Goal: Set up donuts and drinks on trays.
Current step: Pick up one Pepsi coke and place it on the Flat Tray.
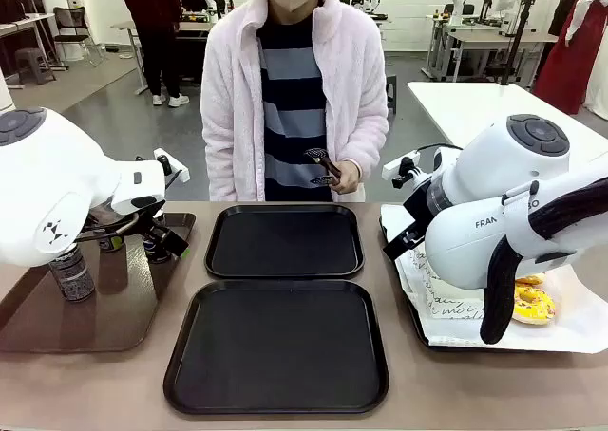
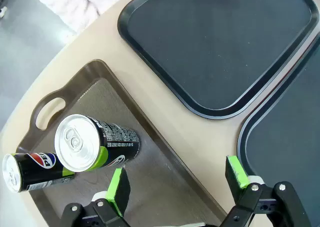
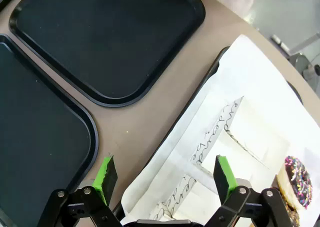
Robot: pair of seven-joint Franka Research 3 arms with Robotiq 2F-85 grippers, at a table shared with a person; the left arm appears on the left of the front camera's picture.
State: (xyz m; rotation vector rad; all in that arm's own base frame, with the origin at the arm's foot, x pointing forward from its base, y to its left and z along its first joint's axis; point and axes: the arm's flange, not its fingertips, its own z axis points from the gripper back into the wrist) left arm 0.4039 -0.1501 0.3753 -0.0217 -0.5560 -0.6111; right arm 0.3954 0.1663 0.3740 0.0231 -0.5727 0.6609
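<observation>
Two black trays lie bare mid-table, the far tray (image 1: pixel 285 241) (image 2: pixel 220 47) (image 3: pixel 110 37) and the near tray (image 1: pixel 277 346) (image 2: pixel 290 152) (image 3: pixel 35 137). My left gripper (image 1: pixel 163 237) (image 2: pixel 177 179) hangs open over the brown tray's (image 2: pixel 100 87) right rim, close to a drink can with green marks (image 2: pixel 95 144) and a Pepsi can (image 2: pixel 35 169). Another can (image 1: pixel 71 271) stands at the front left of the brown tray. My right gripper (image 1: pixel 397 243) (image 3: pixel 165 173) is open above the paper-lined tray's (image 3: pixel 200 94) left edge. A sprinkled chocolate donut (image 3: pixel 296 182) and a yellow donut (image 1: pixel 534 303) lie on the paper.
White paper sleeves with black script (image 3: pixel 220 137) lie under my right gripper. At the far edge stands a person in a pink jacket, a small dark object in their hand (image 1: pixel 323 165). My right arm's bulk (image 1: pixel 494 213) covers much of the paper-lined tray.
</observation>
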